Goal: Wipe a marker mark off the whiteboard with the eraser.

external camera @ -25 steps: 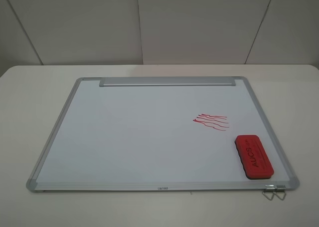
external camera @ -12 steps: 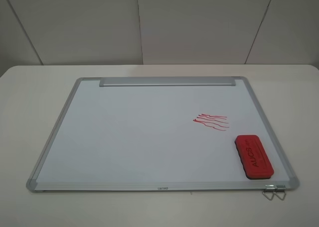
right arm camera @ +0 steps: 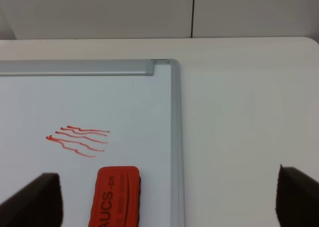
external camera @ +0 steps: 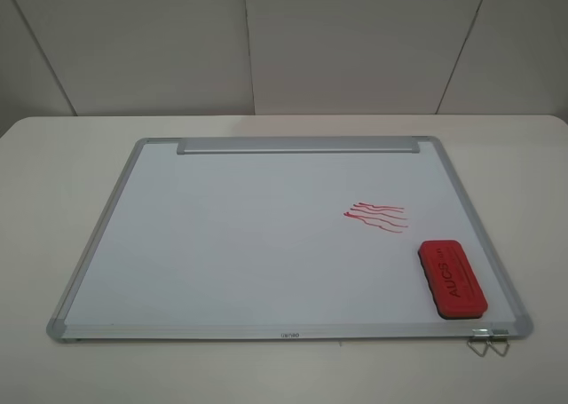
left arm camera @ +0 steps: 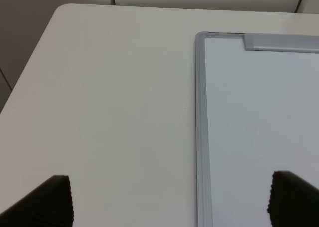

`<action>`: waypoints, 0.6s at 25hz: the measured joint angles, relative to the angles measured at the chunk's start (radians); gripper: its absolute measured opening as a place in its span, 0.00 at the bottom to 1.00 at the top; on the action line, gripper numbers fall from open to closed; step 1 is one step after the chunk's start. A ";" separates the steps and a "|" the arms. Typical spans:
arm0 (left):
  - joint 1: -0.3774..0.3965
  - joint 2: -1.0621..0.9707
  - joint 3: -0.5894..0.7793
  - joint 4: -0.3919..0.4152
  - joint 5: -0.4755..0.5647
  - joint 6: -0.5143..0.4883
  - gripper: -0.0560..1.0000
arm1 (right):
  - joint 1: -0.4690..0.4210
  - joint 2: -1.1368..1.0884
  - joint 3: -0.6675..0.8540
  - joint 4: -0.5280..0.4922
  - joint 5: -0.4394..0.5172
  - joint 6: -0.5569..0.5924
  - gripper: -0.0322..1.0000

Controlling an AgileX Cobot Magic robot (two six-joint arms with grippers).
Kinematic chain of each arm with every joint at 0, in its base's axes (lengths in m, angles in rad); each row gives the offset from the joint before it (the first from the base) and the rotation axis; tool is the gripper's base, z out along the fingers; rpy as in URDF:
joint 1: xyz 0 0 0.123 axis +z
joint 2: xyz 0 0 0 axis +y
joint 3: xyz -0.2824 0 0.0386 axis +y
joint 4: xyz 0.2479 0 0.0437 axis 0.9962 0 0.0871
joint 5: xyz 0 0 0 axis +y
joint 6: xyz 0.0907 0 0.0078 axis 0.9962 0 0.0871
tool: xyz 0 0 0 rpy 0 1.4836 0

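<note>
Eraser [external camera: 452,278] and marker mark [external camera: 377,216] lie close together on the whiteboard [external camera: 248,244], which is flat on the tabletop [external camera: 53,173] with its grey tray strip [external camera: 297,146] along the 12 o'clock edge. The eraser sits felt side down near the board's 4 o'clock corner, just inside the frame and lettering up. That probably leaves it easy to pinch across its narrow sides and slide without turning it over. The mark, a small cluster of red wavy lines and the only writing I can find on the board, is at about 11 o'clock from the eraser, near it but not touching. A short push should reach it. Being on that side, the job looks suited to the right gripper [right arm camera: 167,197], whose jaws stand wide apart and empty, above the board's right edge. The left gripper [left arm camera: 169,202] is likewise spread with nothing between its jaws, over the board's left frame, well apart from both things. The high view shows the whole board and a wire clip [external camera: 488,342] at its 5 o'clock corner, but neither arm. The right wrist view shows the wavy strokes and the eraser's lettering more plainly. The left wrist view shows only bare board, frame and tabletop.
</note>
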 joint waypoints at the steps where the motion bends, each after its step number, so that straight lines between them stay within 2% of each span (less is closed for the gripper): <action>1: 0.000 0.000 0.000 0.000 0.000 0.000 0.79 | 0.000 0.000 0.000 0.000 0.000 0.000 0.77; 15: 0.000 0.000 0.000 0.000 0.000 0.000 0.79 | 0.000 0.000 0.000 0.000 0.000 0.000 0.77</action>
